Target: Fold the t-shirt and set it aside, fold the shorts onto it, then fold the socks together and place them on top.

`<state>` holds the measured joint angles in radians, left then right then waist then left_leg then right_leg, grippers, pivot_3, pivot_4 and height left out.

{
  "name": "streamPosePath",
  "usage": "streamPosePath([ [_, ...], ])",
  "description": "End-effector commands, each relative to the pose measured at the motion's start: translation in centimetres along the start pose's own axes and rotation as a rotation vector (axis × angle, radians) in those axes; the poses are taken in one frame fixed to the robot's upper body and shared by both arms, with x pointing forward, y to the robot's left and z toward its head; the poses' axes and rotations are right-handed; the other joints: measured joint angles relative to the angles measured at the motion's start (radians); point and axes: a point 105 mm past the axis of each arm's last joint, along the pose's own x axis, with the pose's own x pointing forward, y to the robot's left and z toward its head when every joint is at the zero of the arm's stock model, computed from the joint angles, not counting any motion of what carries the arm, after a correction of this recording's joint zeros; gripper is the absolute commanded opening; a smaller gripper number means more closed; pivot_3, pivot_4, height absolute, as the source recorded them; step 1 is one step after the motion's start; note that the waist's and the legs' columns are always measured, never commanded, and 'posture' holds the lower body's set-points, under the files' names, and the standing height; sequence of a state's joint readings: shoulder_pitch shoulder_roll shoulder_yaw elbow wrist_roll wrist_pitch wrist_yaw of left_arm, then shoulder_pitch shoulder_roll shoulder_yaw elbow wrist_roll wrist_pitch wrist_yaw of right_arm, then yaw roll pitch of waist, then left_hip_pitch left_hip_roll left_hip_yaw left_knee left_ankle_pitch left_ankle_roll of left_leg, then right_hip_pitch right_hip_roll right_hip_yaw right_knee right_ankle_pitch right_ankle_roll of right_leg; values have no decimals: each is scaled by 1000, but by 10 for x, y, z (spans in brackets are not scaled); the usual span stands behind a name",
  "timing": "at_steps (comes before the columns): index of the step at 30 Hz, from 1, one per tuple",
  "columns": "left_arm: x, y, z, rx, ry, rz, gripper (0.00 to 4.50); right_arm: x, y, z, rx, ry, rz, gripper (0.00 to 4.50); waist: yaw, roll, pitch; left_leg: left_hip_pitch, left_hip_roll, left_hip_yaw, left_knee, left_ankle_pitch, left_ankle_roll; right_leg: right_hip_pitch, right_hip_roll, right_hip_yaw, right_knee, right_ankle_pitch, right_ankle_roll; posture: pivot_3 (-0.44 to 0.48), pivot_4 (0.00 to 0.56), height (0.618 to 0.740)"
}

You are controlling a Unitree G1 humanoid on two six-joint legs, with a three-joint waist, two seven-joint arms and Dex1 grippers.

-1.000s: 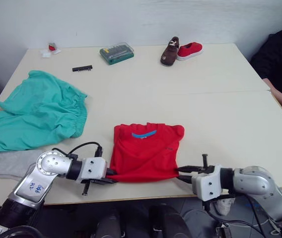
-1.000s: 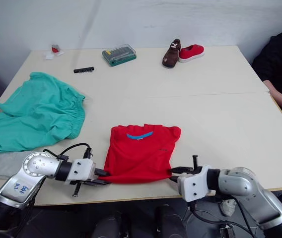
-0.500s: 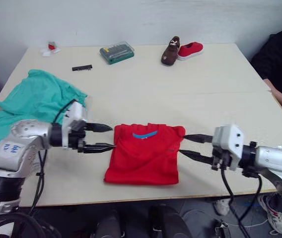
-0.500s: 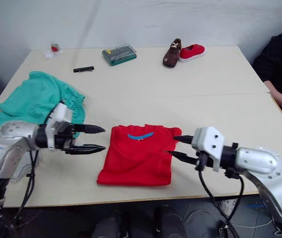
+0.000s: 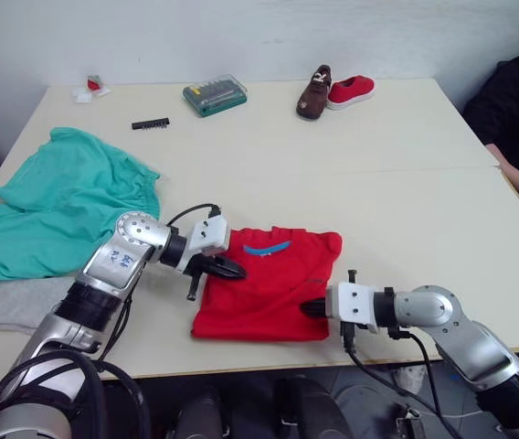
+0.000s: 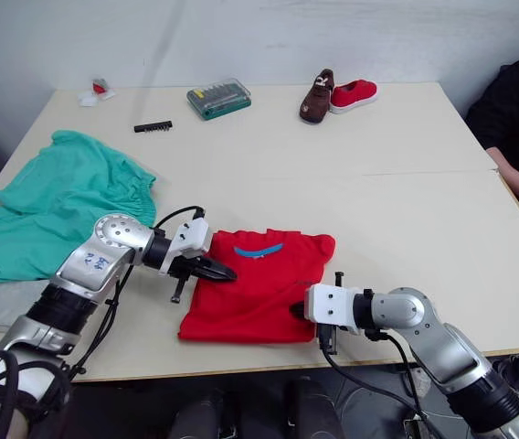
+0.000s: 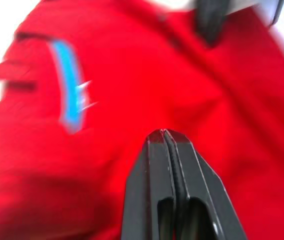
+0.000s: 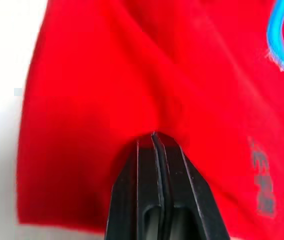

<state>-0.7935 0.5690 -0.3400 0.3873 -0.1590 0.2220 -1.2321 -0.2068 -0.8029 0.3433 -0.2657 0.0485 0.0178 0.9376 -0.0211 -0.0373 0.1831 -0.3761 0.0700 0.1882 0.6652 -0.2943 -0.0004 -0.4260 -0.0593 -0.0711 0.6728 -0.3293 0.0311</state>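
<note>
**Folding the red tee, both grippers on the cloth**

Working on step one here: the bright red short-sleeved cloth t-shirt point(image 5: 269, 288) lies as a partly folded rectangle near the front edge of the pale wooden table point(image 5: 406, 192), blue neck label up. Our left gripper point(image 5: 227, 268) rests on its left edge, fingers pressed together; the right gripper point(image 5: 312, 308) sits at the right side, fingers also closed flat against the fabric. We can't tell whether either one has cloth pinched.

The big teal cloth shorts point(image 5: 58, 210) sit off to the left, with the light grey knit socks point(image 5: 13, 302) peeking out beneath them, untouched.

Next move, we reckon: finish the fold, then slide the shirt aside before reaching for the shorts.
</note>
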Motion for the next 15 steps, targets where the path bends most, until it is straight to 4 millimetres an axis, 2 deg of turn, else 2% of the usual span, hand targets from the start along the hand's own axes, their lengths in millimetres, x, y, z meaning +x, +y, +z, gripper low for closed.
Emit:
streamPosePath([
  [1,7,30,3,79,37,100,28,0,9,-9,-14,34,21,0,0,0,0,0,0,0,0,0,0,0,0,0,0,0,0,0,150,740],
  [6,10,66,-6,104,115,264,28,-3,13,-10,-25,41,21,0,-8,-1,0,0,-1,0,-1,0,1,0,-1,0,0,0,1,0,150,740],
  [9,2,75,5,108,73,294,28,-7,5,-7,-7,27,-24,0,-9,-2,0,0,0,0,-1,0,1,0,-1,-1,0,0,1,0,150,740],
  [12,-13,74,32,80,-85,250,28,-16,-10,10,77,-62,-97,0,-7,-2,0,0,0,0,-1,0,1,0,-1,-1,0,0,1,0,150,740],
  [15,-30,54,54,49,-218,125,28,-25,-36,28,235,-166,-212,0,-10,-2,1,-1,0,0,0,0,0,-1,-1,-1,1,0,1,0,150,740],
])
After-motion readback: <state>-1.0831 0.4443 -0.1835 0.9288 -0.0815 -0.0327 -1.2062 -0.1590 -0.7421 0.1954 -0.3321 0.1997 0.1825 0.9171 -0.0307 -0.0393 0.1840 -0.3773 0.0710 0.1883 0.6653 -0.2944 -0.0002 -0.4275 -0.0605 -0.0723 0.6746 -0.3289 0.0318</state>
